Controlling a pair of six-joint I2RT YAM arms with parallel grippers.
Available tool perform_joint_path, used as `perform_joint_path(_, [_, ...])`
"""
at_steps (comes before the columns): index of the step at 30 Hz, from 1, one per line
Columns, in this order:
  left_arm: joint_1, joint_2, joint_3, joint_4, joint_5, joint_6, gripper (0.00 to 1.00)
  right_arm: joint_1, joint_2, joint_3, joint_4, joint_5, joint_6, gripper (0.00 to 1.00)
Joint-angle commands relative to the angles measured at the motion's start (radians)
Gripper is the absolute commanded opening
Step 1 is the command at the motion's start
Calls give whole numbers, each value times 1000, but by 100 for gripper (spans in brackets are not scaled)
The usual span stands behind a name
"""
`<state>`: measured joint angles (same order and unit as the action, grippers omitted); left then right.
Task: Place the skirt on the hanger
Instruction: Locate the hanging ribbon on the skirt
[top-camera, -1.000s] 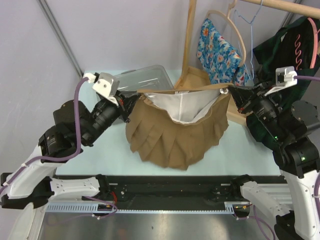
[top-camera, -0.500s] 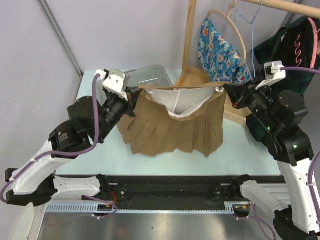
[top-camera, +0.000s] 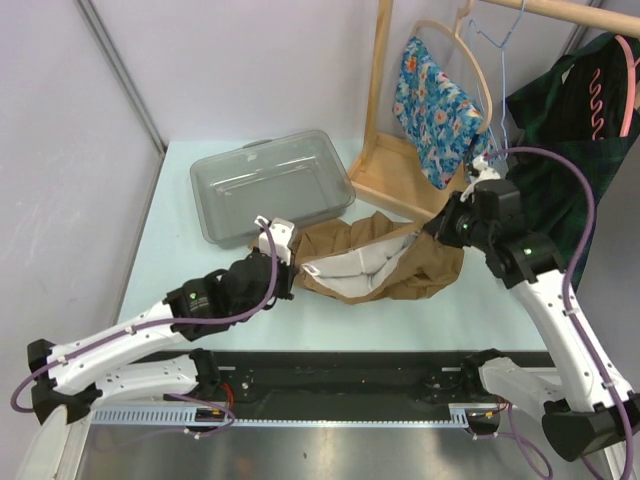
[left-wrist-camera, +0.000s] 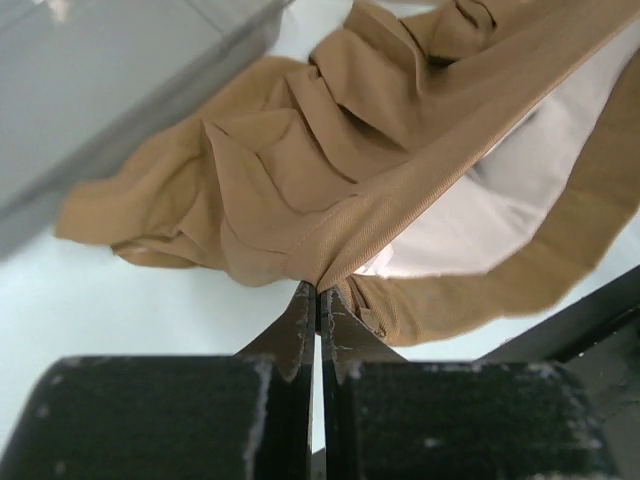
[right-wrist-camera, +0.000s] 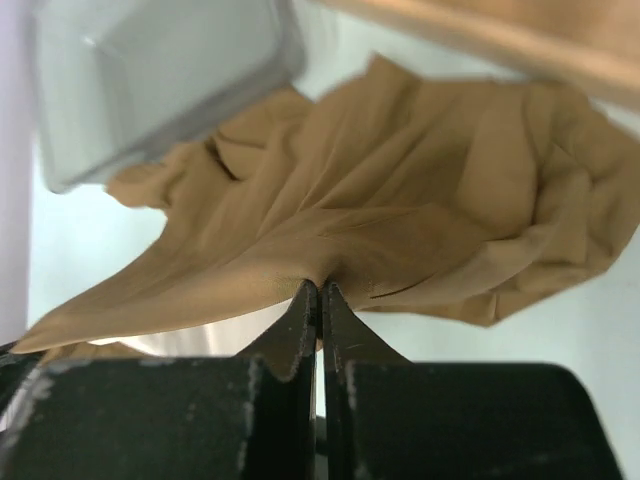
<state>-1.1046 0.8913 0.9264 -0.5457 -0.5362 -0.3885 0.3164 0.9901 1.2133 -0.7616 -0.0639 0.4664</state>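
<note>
Tan cloth is what we have in both grips: the tan pleated skirt with a white lining (top-camera: 385, 265). It lies in a crumpled heap on the pale green table (top-camera: 180, 270), just in front of the clear plastic bin (top-camera: 270, 185) and near the foot of the wooden rack (top-camera: 378, 80).

Our left gripper (left-wrist-camera: 318, 295) is pinched tight on the waistband at the skirt's left end. Our right gripper (right-wrist-camera: 318, 290) is pinched tight on a fold of tan cloth at the right end. The waistband hangs open between them, so we can see the white inside.

We think the skirt is light and very soft. It flops and bunches, and it will sag in the middle if we hold it loosely. It will not break, but thin cloth can slip out of a small pinch. The waistband looks like the thickest, strongest part, so that is the best place to hold, one grip on each side.

The hangers are up on the rack, well apart from the skirt. The curved wooden hanger (top-camera: 488, 92) has flowery blue cloth (top-camera: 435, 95) by it, and the thin blue wire hanger (top-camera: 504, 90) looks bare. The skirt is not on either one yet.
</note>
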Motion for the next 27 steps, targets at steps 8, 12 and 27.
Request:
perform_joint_path(8, [218, 1, -251, 341, 362, -109, 0, -53, 59, -296, 226, 18, 95, 0])
perform_joint_path(12, [253, 60, -330, 508, 510, -95, 0, -57, 80, -406, 303, -27, 138, 0])
perform_joint_path(27, [255, 196, -245, 446, 544, -44, 0, -56, -106, -420, 377, -45, 48, 66])
